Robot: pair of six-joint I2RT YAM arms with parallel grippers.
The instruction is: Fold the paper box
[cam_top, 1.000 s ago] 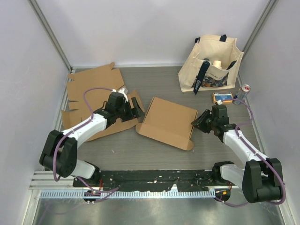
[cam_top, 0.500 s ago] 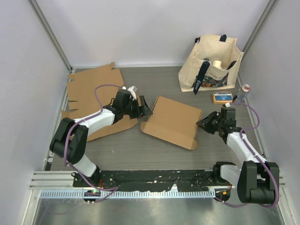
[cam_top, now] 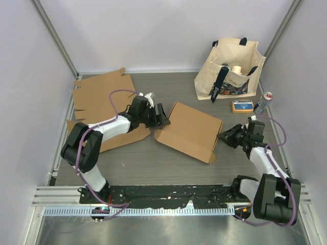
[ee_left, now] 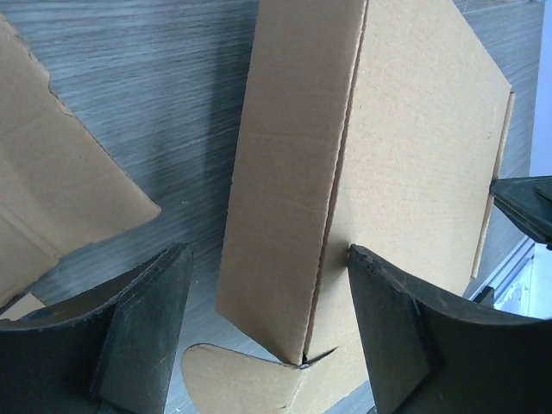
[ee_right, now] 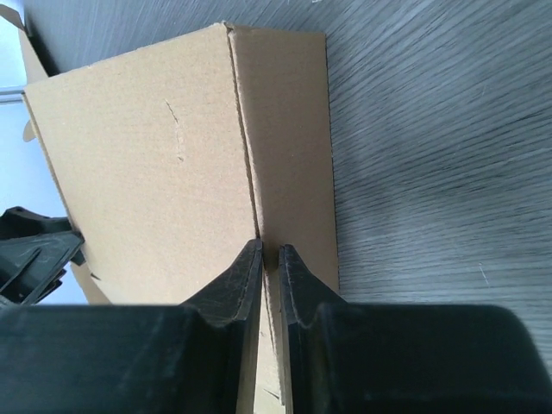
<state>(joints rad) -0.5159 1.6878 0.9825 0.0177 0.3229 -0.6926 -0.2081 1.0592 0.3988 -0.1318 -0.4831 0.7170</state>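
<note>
1. Paper box (cam_top: 190,130): plain kraft brown, unprinted; creases show as slightly darker lines.
2. Flat cardboard sheets (cam_top: 99,94): the same tan-brown, no markings.
3. Worktop (cam_top: 153,163): dark grey with a fine streaked wood-grain pattern.
4. Left claw (cam_top: 162,116) and right claw (ee_right: 268,248): matt black.
5. Arms (cam_top: 110,127): white shells with black joints; purple cables (cam_top: 118,94) loop along them.
6. Tote bag (cam_top: 230,71): cream cloth with dark navy handles and a small multicoloured print low on the front.
7. Small packet (cam_top: 242,106): orange-yellow with a blue patch.
8. Can (cam_top: 264,102): silver with a red band.
9. Walls (cam_top: 163,30): pale lilac-white.
10. Front rail (cam_top: 168,210): bare silver metal behind a black strip.
</note>
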